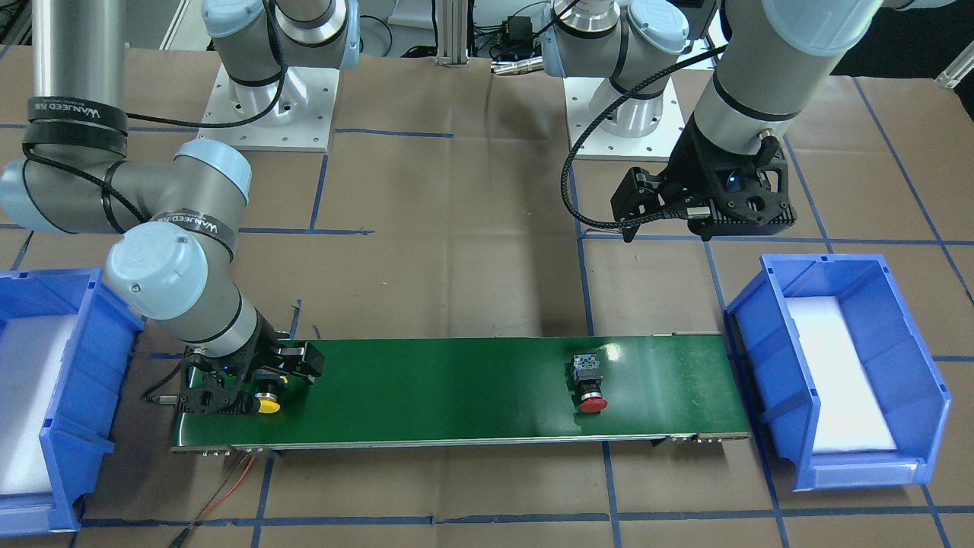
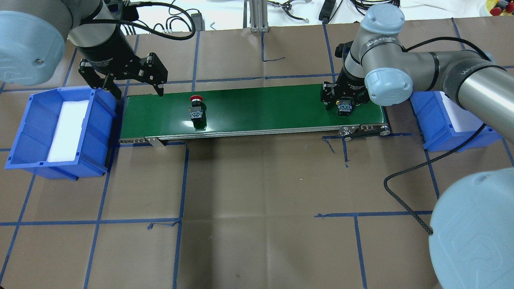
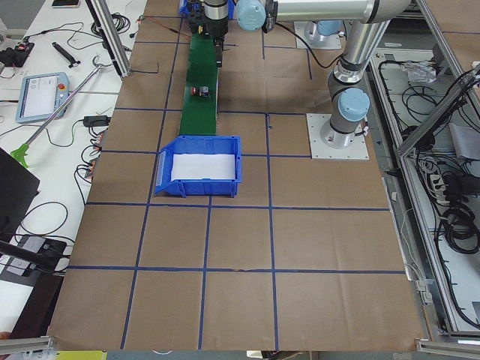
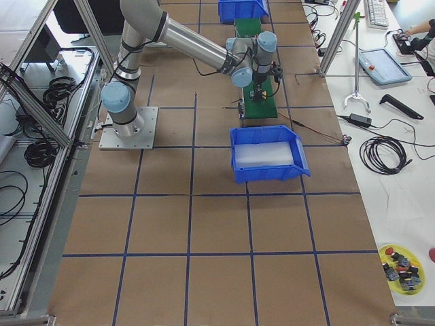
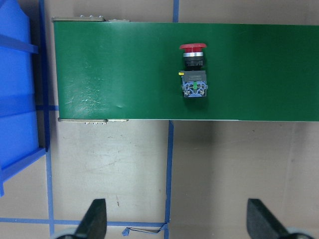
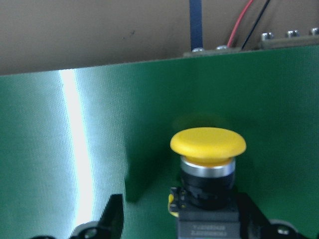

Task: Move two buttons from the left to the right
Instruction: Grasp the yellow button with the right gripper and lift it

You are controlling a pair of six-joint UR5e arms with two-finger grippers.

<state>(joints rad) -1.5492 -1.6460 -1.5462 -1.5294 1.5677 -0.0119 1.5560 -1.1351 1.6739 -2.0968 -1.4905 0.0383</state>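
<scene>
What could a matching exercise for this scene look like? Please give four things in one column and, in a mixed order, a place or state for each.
Things:
1. yellow button
2. red button
3. left gripper
4. left blue bin

Places or states:
A. lies untouched on the green belt, nearer its left end
B. open, hovering, holding nothing
C. at the belt's right end, between the jaws of the right gripper
D. white padding inside, no button

Pairs: 1-C, 2-A, 3-B, 4-D

Yellow button and red button lie sideways on green belt.
</scene>
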